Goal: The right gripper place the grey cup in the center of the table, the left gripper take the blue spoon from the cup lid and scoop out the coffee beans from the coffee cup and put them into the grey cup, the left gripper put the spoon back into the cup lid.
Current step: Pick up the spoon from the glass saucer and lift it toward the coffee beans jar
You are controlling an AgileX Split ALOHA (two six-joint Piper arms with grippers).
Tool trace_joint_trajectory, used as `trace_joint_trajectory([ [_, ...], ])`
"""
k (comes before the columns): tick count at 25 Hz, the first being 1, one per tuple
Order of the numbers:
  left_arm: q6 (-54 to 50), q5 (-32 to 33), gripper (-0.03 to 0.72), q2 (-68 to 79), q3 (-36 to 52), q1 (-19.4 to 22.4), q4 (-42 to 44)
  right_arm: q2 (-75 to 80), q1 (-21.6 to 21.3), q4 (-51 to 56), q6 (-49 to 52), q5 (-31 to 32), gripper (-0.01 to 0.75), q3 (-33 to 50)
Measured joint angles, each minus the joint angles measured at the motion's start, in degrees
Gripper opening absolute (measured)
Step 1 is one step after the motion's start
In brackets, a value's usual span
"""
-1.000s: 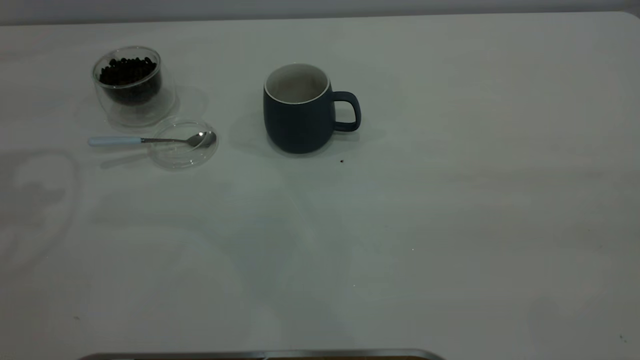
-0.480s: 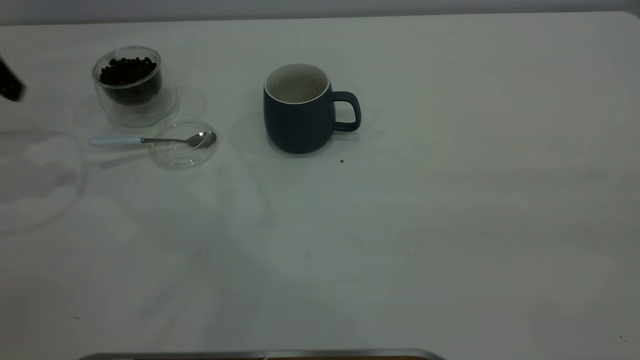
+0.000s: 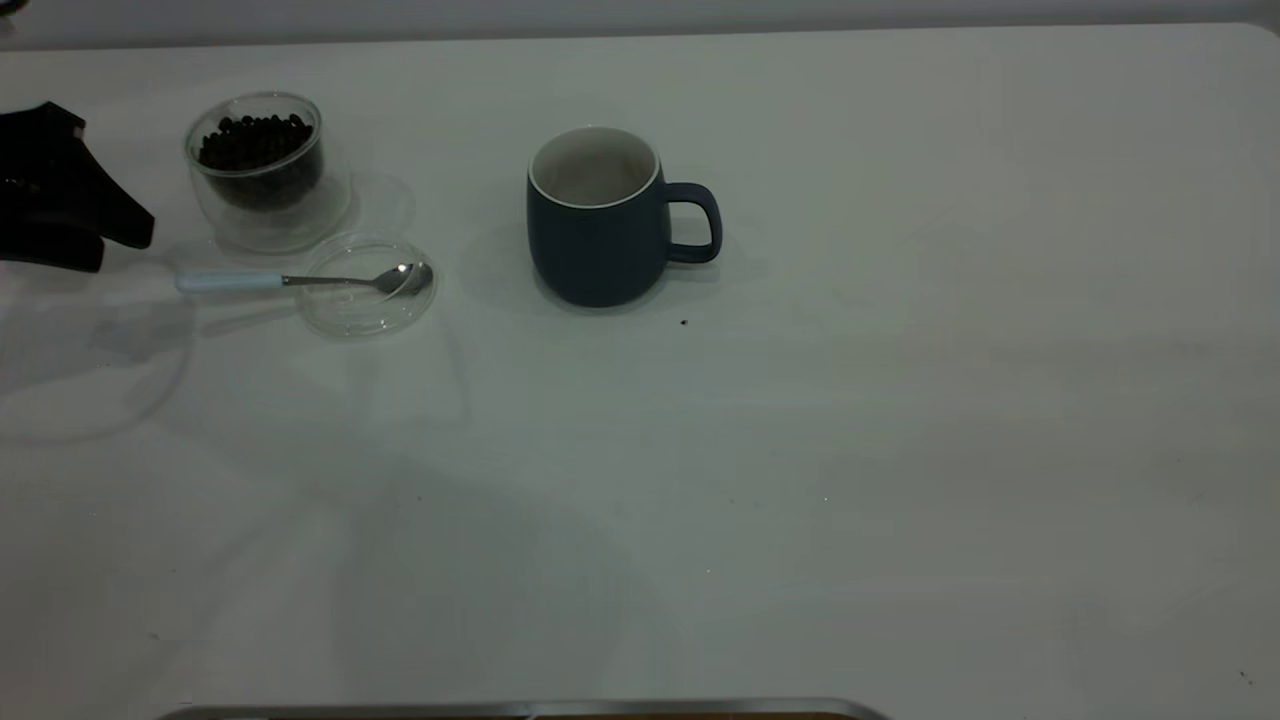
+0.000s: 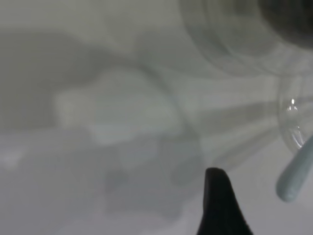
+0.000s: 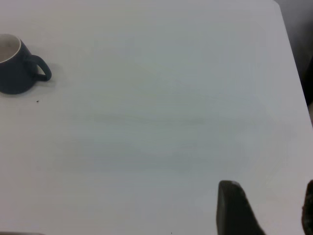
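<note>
Left gripper [image 3: 120, 235]: frame's left edge, beside blue spoon [image 3: 230, 282]; opening indiscernible, nothing held. Spoon bowl on cup lid [image 3: 368, 310]. Grey cup [image 3: 598, 220]: upper centre. Right gripper [image 5: 266, 208]: apart, empty.

On the table [image 3: 900, 450], the grey cup [image 3: 598, 218] stands near centre, handle to the right. Well to its left stands the coffee cup [image 3: 262, 170], coffee beans [image 3: 255, 142] inside. Just before it lies the cup lid [image 3: 365, 285]. The blue spoon [image 3: 300, 281] rests with bowl on the lid, handle pointing left. The left gripper [image 3: 95, 230] sits left of the coffee cup, near the spoon handle.
</note>
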Motion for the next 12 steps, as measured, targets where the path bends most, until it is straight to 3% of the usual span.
trace_joint_trajectory([
  [7, 1.77, 1.02, 0.623, 0.49, -0.07, 0.00, -0.40, 0.00, 0.00, 0.00, 0.00, 0.00, 0.375, 0.00],
  [12, 1.85, 3.39, 0.610, 1.25, -0.21, 0.00, -0.95, 0.00, 0.00, 0.00, 0.00, 0.00, 0.375, 0.00],
])
